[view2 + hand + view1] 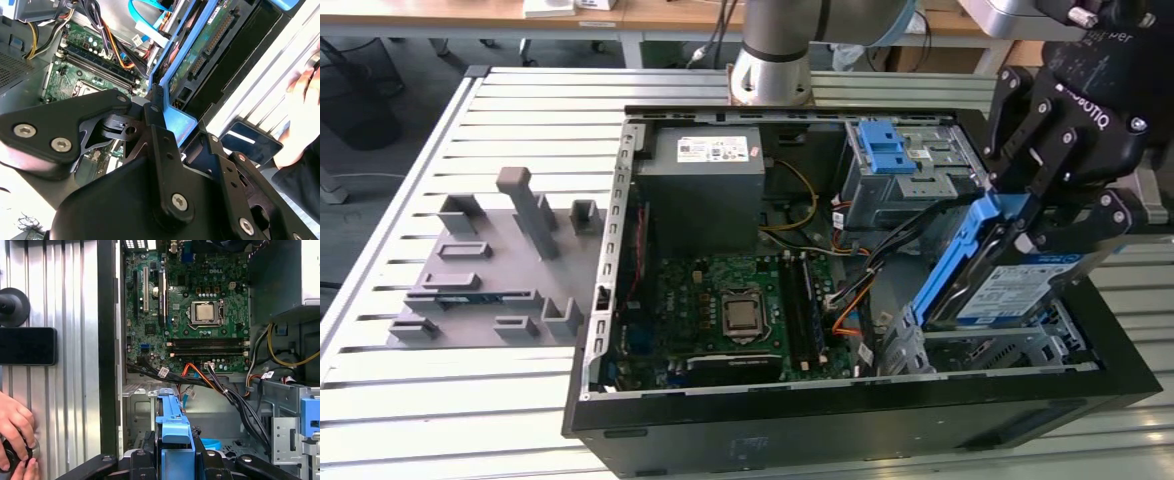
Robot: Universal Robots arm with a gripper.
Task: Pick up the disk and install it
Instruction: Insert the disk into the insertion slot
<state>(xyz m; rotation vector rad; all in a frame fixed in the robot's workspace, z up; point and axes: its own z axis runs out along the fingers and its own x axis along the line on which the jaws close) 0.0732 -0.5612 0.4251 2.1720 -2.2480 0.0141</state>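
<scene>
An open black metal computer case point(854, 420) lies on the ribbed metal bench point(520, 110), with a grey plastic fixture block point(487, 270) beside it at the exterior view's left. Inside, the green motherboard point(734, 305) lies in the middle. The grey power-supply box point(707, 165) sits behind it, and the blue-latched metal drive cage point(907, 165) is toward the exterior view's right of that box. The blue-framed flat silver disk point(1011, 290) stands tilted over the case's near corner at the exterior view's right, between the fingers of the black gripper point(1034, 215).

disk point(174, 432) end hidden behind claw point(175, 460) | hand point(15, 427) cut by edge
</scene>
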